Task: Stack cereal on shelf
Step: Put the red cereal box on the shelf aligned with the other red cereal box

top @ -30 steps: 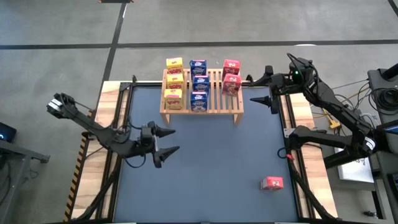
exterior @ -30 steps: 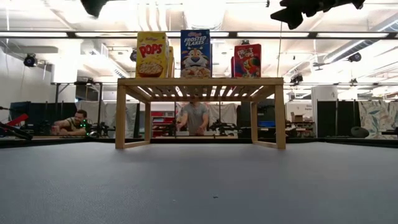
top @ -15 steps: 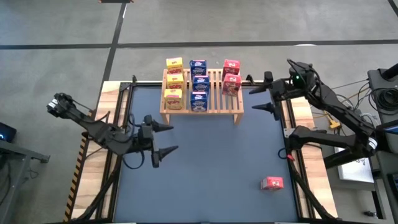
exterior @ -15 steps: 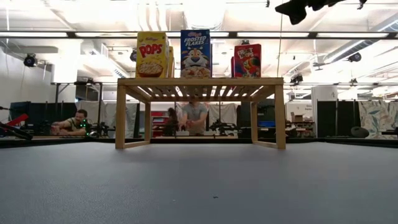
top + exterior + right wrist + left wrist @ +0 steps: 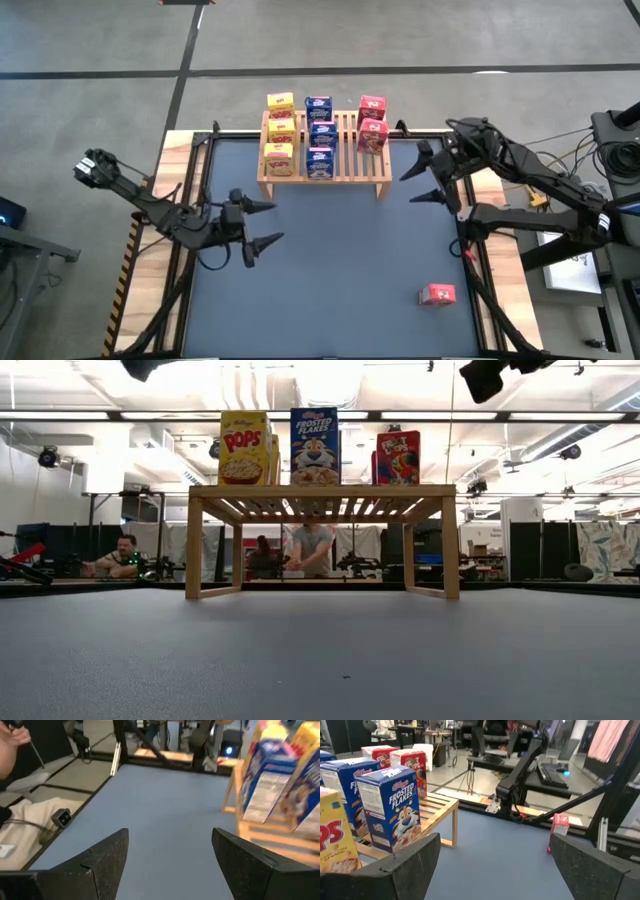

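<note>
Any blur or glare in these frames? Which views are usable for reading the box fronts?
Right wrist view: the cereal boxes smear with motion blur, print unreadable. Left wrist view: sharp, the Frosted Flakes box reads clearly. Low view: bright ceiling lights wash out the top, yet the box fronts on the shelf stay legible.

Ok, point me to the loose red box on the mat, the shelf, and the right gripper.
Red box [image 5: 437, 294], high view, middle of its top face.
Shelf [image 5: 347, 130], high view, bare slats between the blue and red boxes.
Right gripper [image 5: 417, 178], high view, midway between its open fingertips.
</note>
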`<move>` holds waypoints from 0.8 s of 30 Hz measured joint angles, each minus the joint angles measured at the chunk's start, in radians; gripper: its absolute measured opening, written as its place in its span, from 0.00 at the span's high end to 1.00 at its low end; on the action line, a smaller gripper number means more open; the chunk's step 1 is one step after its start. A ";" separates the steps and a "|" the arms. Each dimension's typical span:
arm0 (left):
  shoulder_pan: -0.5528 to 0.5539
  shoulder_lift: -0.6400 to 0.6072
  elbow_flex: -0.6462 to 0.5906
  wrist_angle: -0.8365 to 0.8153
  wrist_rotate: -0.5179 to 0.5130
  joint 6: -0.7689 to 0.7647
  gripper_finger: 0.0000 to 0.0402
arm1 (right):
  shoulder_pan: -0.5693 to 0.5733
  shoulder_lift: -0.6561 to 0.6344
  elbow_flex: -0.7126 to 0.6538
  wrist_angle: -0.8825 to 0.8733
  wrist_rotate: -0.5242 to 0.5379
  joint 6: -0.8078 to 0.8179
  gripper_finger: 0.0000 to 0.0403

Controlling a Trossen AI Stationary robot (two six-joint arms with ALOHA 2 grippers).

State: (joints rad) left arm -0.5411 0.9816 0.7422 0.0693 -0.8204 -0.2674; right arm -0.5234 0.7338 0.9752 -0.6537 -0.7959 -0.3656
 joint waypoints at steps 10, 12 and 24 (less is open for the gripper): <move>-0.003 -0.115 -0.204 0.212 0.003 -0.004 0.11 | 0.184 0.008 -0.102 0.050 0.115 0.071 0.32; -0.003 -0.132 -0.223 0.235 0.019 -0.003 0.11 | 0.223 0.008 -0.117 0.072 0.120 0.094 0.32; -0.005 -0.165 -0.273 0.245 0.054 0.000 0.11 | 0.446 0.091 -0.120 0.113 0.308 0.190 0.32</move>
State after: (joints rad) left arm -0.5465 0.8169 0.4696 0.3143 -0.7662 -0.2671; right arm -0.0777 0.8251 0.8555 -0.5403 -0.4879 -0.1758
